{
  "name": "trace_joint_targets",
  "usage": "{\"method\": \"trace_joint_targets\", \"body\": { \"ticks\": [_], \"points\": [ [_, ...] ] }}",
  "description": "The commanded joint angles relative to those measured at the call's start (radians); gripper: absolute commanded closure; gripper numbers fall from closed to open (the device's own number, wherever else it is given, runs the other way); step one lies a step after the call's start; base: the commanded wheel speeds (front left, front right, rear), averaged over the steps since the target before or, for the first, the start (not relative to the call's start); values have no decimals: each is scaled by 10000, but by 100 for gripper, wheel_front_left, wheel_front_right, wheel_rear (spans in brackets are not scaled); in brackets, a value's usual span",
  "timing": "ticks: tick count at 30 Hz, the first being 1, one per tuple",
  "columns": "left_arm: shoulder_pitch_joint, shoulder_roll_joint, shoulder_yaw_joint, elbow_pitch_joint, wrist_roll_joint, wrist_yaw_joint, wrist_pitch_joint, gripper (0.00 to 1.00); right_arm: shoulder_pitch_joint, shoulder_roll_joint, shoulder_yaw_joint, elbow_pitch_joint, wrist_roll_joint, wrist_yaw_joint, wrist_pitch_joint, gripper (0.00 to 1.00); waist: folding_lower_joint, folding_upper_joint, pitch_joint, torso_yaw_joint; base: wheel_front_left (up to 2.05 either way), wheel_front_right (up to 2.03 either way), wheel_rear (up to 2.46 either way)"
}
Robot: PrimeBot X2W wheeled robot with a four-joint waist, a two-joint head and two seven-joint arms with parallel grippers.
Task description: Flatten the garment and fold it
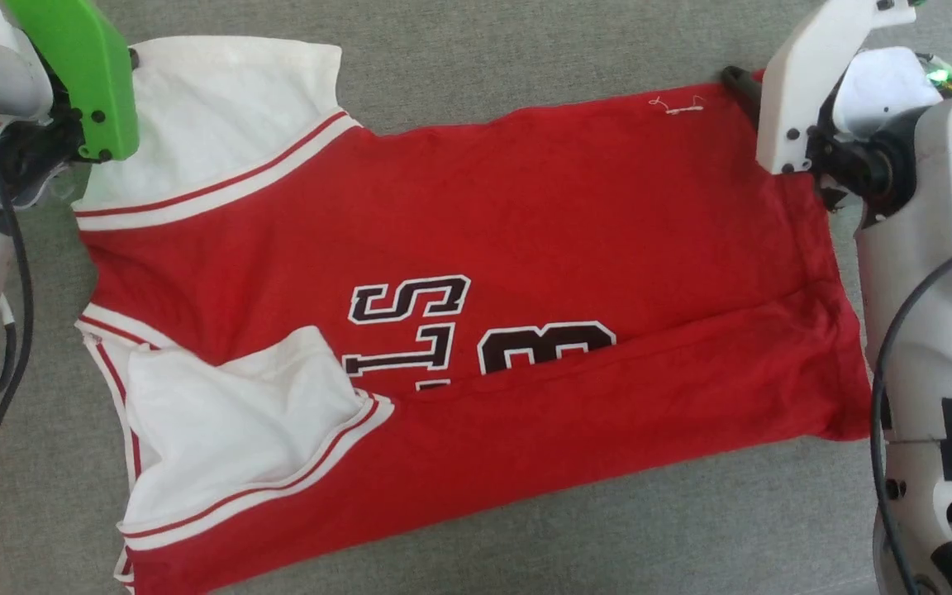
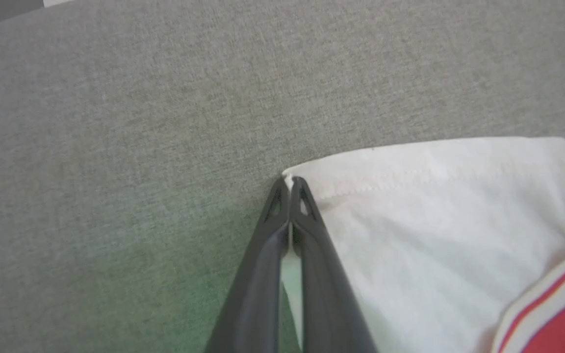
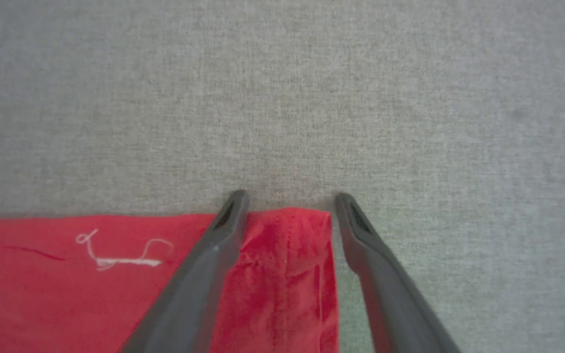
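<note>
Left gripper (image 2: 290,184): clenched on the corner of the white short sleeve (image 2: 434,220), with a sliver of cloth pinched at the tips. Right gripper (image 3: 290,201): jaws apart, straddling the far hem corner of the red jersey-style garment (image 1: 525,223). Nothing is pinched; can't tell from this angle whether the tips touch the cloth.

Outward, head view: garment lies sideways on the grey woven surface (image 1: 525,49), neck end at 9 o'clock, hem at 3. Left grip is at 10 o'clock under the green wrist cover (image 1: 79,74), right at 2 o'clock under the white wrist cover (image 1: 806,83). Near long edge is folded up over the lower half of the black-and-white lettering (image 1: 443,330). Near sleeve (image 1: 236,421) at 7 o'clock lies on that fold.

Step, my read: second lengthwise fold, far edge toward 6 o'clock. Next: right jaws close on the hem corner, then both arms lift and carry level together. A one-sided pull would likely skew the cloth.
</note>
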Motion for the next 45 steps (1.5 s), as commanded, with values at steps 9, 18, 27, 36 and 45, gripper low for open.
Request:
{"method": "trace_joint_targets", "body": {
  "ticks": [9,18,27,36,45],
  "points": [
    [340,-315,176,52,294,-550,-2465,100,812,30,236,-407,-159,-13,-758,100,0,0,-483,372,0,0,0],
    [2691,-744,452,-696,673,-852,-6813,100,3384,-250,738,-1716,652,-13,-4408,100,0,0,-2091,930,0,0,0],
    [5929,-815,884,-2257,65,-188,-8535,100,5481,-1051,969,-2396,1243,-13,-6439,100,0,0,-3630,1390,0,0,0],
    [8563,-695,622,-3544,-530,280,-8454,100,6889,-2142,988,-2534,1187,-13,-5899,100,0,0,-4215,1949,0,0,0],
    [9984,-673,17,-3997,-972,277,-7920,100,7206,-3125,1742,-2219,1565,-13,-4329,100,0,0,-4199,2308,0,0,0]
  ]
}}
